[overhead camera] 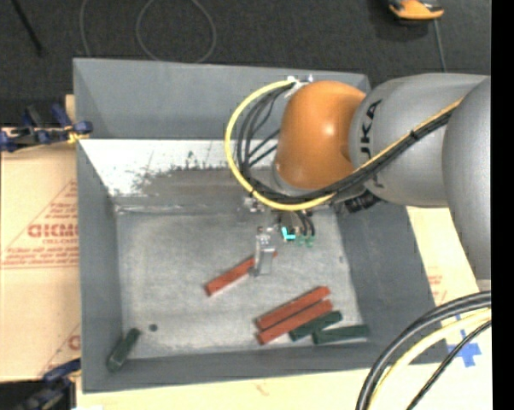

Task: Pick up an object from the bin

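**Gripper down at the red stick, nothing lifted yet**

We find the gripper point(264, 256) low over the middle of the bin point(95, 229). It is at the right-hand end of a red-brown stick point(227, 279) that lies slantwise and alone on the bin floor. The stick's end meets the gripper's tip, but we cannot tell whether the gripper is spread or closed, nor whether it has the stick in its grasp.

The stick looks to be lying flat on the floor, so we judge the pick not yet done. The gripper is down at its thing, and what is left is a sure grasp and the lift out of the bin.

A pair of red sticks point(293, 310) lies side by side toward the front right, with dark green sticks point(325, 331) just beside them. A dark green piece point(122, 348) sits in the front left corner. All of these are apart from the gripper.
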Action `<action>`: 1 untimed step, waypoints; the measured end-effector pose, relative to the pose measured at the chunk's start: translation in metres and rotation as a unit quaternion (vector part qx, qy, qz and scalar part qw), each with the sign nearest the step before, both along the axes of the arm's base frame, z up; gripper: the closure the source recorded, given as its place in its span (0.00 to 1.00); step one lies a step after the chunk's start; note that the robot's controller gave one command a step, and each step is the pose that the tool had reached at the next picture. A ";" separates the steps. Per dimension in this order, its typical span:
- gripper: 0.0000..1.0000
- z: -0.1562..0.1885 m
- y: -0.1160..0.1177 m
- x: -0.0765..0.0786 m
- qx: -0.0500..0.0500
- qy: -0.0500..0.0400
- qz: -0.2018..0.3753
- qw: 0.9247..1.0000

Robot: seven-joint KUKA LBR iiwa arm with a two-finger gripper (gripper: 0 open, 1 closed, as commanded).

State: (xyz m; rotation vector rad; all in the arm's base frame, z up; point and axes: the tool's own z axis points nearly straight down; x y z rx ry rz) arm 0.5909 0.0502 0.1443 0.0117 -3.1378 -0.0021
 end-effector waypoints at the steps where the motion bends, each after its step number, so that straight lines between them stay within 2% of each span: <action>1: 0.00 -0.075 0.030 -0.018 0.000 -0.002 0.198 0.980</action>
